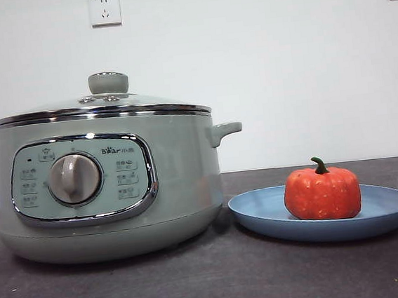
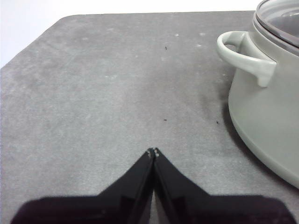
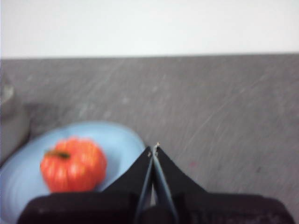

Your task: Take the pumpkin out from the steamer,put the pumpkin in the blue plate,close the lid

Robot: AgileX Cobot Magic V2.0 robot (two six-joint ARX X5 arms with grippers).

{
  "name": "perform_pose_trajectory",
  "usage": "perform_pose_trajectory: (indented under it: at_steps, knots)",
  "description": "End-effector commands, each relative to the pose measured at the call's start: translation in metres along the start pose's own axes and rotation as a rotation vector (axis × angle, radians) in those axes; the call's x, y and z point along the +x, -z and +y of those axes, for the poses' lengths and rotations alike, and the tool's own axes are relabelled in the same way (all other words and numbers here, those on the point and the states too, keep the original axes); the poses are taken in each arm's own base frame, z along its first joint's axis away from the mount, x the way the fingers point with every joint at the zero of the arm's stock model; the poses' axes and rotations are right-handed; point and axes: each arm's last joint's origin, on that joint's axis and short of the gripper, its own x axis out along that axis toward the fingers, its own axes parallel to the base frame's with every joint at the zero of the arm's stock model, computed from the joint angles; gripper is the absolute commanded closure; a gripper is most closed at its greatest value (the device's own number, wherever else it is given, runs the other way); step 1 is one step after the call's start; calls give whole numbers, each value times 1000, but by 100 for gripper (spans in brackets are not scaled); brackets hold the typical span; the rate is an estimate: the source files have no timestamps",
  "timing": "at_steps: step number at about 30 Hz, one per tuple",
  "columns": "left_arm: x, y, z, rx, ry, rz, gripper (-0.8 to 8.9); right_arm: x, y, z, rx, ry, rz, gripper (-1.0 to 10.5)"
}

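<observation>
The sage-green steamer [image 1: 111,185] stands at the left in the front view, with its glass lid [image 1: 106,101] resting closed on top. The orange-red pumpkin [image 1: 322,192] sits upright in the blue plate [image 1: 261,210] to the steamer's right. My left gripper [image 2: 153,151] is shut and empty above bare table, beside the steamer's side handle [image 2: 245,53]. My right gripper [image 3: 153,149] is shut and empty, raised beside the plate [image 3: 117,140] and apart from the pumpkin [image 3: 73,164]. Neither gripper shows in the front view.
The dark grey table [image 1: 212,281] runs to a white wall with two sockets [image 1: 104,10]. The table's rounded corner and edge show in the left wrist view [image 2: 60,28].
</observation>
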Motion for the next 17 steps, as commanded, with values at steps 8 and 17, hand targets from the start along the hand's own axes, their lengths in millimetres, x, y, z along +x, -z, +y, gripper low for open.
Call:
perform_pose_trajectory:
  at_steps: [8, 17]
  knots:
    - [1, 5, 0, 12, -6, 29, 817, 5, 20, 0, 29, -2, 32, 963]
    - [1, 5, 0, 12, -5, 29, 817, 5, 20, -1, 29, 0, 33, 963]
